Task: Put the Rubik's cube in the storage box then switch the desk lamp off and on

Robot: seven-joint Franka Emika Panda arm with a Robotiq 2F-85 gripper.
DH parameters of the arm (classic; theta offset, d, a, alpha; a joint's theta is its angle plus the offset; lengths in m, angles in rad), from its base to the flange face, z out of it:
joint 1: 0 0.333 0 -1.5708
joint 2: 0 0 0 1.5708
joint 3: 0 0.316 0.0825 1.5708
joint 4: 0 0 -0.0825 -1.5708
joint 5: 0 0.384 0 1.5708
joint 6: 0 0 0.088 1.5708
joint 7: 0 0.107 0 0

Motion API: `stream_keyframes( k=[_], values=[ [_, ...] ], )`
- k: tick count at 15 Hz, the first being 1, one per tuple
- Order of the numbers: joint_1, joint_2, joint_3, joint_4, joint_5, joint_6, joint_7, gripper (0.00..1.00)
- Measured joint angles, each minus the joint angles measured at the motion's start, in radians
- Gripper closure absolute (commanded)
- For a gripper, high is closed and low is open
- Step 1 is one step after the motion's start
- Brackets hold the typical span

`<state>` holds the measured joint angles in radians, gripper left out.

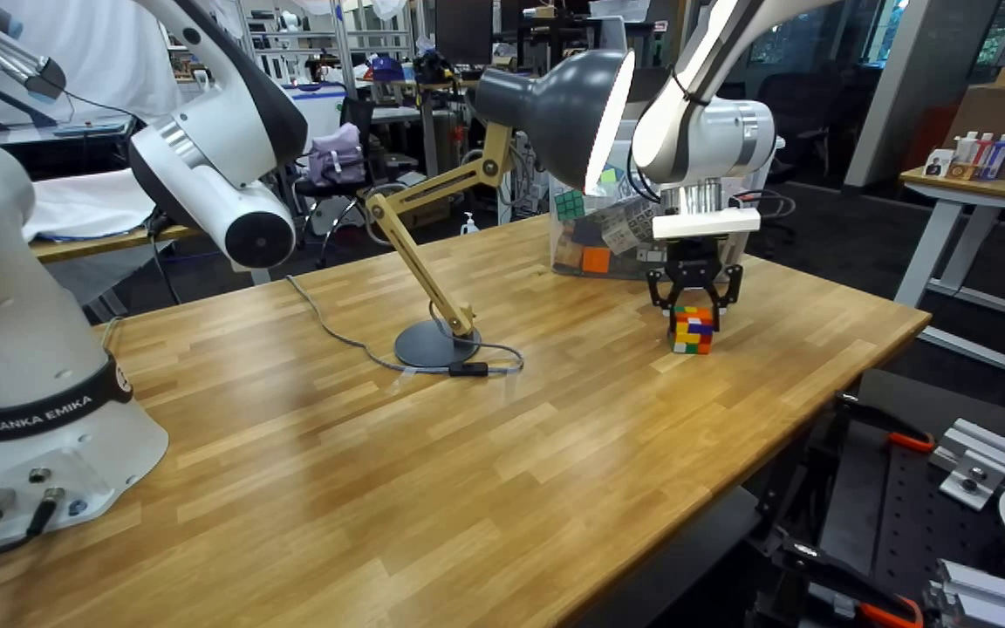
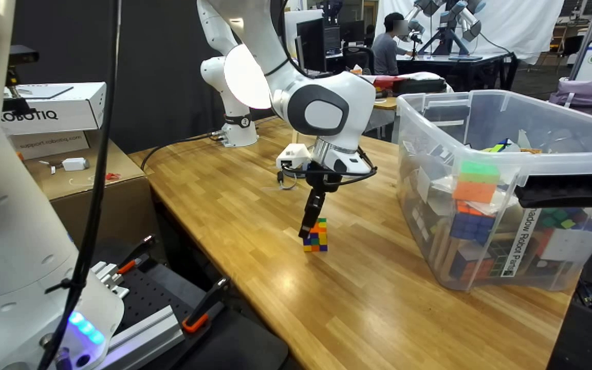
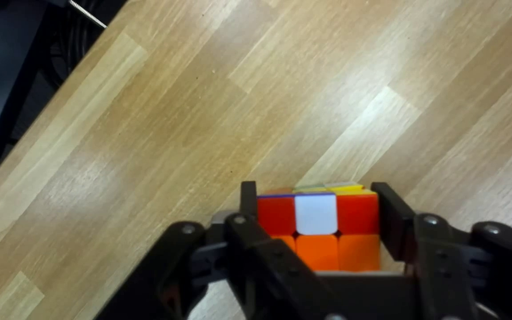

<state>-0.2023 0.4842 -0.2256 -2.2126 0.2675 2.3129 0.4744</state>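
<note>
The Rubik's cube (image 1: 693,334) sits on the wooden table (image 1: 433,488), outside the clear box (image 2: 548,162) and near it. The pincer (image 3: 314,202) grips the Rubik's cube, a black finger (image 3: 249,198) against each of two opposite sides in the wrist view. Inside the box, other puzzle cubes (image 2: 473,226) show through the plastic. The lamp (image 1: 418,264) stands farther from the box than the Rubik's cube, its shade (image 2: 247,77) bright white underneath, and its black cord switch (image 1: 468,370) lies farther off too.
</note>
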Motion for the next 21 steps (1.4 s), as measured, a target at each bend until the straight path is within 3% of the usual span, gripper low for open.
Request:
stream_keyframes(
  k=[10, 18, 21],
  values=[
    [0.006, -0.034, -0.012, -0.001, -0.021, 0.005, -0.003, 0.61],
    [0.028, -0.184, -0.033, -0.073, -0.096, 0.028, 0.001, 0.61],
    [0.035, -0.253, -0.048, -0.106, -0.176, 0.092, 0.045, 0.61]
  ],
)
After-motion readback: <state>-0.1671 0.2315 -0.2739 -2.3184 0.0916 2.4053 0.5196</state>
